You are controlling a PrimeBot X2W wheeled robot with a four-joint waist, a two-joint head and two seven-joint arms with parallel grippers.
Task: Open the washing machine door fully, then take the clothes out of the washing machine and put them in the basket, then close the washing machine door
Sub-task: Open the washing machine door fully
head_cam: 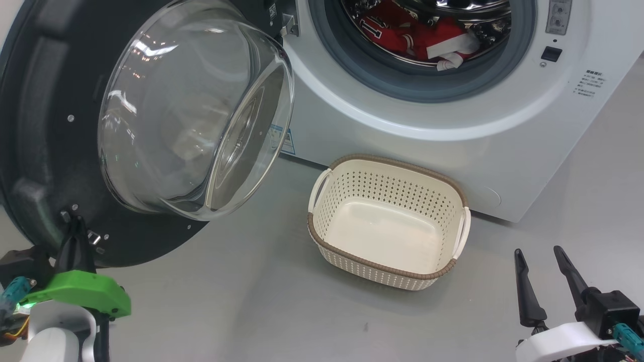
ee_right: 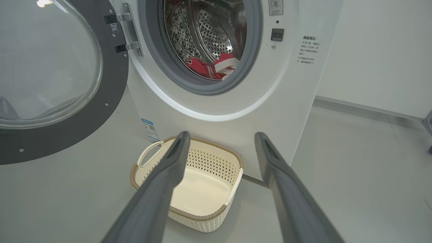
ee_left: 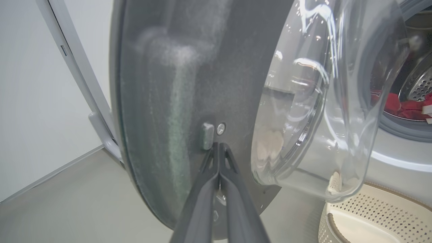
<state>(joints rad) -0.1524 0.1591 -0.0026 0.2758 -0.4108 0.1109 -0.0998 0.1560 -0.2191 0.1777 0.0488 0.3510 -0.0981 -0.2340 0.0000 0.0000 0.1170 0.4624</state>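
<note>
Right tool (head_cam: 538, 251), fingers spread and empty, stands nearer the clothes (head_cam: 417, 35), which lie inside the washing machine (head_cam: 453, 151), ahead-left beyond the basket (head_cam: 387, 162); left tool (head_cam: 75, 223), clenched empty, meets the door (head_cam: 40, 151).

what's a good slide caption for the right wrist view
Open right gripper faces the empty basket below red clothes in the washing machine.

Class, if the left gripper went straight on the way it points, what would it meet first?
The washing machine door: the left gripper, jaws shut, points at its dark inner face, tips seemingly touching it.
</note>
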